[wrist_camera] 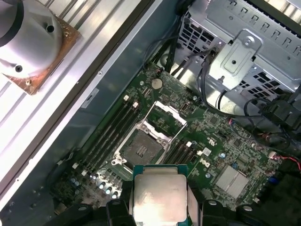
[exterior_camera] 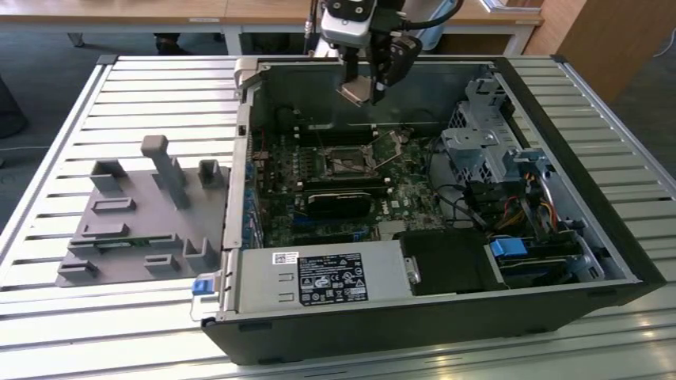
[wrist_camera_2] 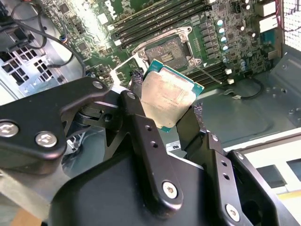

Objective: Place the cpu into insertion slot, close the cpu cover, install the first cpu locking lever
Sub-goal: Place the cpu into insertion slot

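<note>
Slatted counter carries an open case, its board facing up. Over the case hangs the cpu, silver top toward both wrist cameras. It is pinched by two opposite edges in the hand. The hand is drawn in only to the chip's width, and its fingertips touch nothing else.

Below the chip and well apart from it lies the slot, its dark pin field bare. The cover stands tipped up at one side of the slot, so the way in is open. A thin lever beside the slot looks released.

Judged from this, the task is still at its first step, at the placing. The chip is in hand but not yet seated, the cover is unclosed and the lever is unfastened.

At the exterior view's left, a grey fixture sits on the counter beside the case.
</note>
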`<action>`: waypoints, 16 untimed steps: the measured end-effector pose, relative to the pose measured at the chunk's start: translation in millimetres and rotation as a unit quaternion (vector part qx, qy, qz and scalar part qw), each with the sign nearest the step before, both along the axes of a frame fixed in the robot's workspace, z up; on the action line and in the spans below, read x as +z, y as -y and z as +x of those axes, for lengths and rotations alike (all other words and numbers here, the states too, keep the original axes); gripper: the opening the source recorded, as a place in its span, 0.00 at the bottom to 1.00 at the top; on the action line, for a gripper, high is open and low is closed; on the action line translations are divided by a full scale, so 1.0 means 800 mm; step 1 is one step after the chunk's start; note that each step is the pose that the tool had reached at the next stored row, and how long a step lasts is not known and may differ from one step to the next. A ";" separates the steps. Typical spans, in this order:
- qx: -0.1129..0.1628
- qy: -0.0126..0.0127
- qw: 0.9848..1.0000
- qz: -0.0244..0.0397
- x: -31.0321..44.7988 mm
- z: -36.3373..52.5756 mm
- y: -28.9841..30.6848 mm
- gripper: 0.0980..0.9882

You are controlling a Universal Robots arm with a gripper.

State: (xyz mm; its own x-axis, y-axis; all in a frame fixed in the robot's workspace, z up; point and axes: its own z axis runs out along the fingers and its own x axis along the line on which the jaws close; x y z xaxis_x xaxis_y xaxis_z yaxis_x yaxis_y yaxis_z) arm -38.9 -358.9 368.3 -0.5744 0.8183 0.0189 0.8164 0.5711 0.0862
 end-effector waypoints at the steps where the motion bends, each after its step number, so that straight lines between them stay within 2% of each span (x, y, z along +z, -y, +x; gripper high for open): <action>1: -0.004 0.000 1.000 0.000 -0.0001 0.000 0.0000 0.49; 9: -0.036 0.000 0.999 0.000 -0.0007 0.000 0.0000 0.49; 16: -0.066 0.000 0.998 0.000 -0.0013 0.000 0.0000 0.49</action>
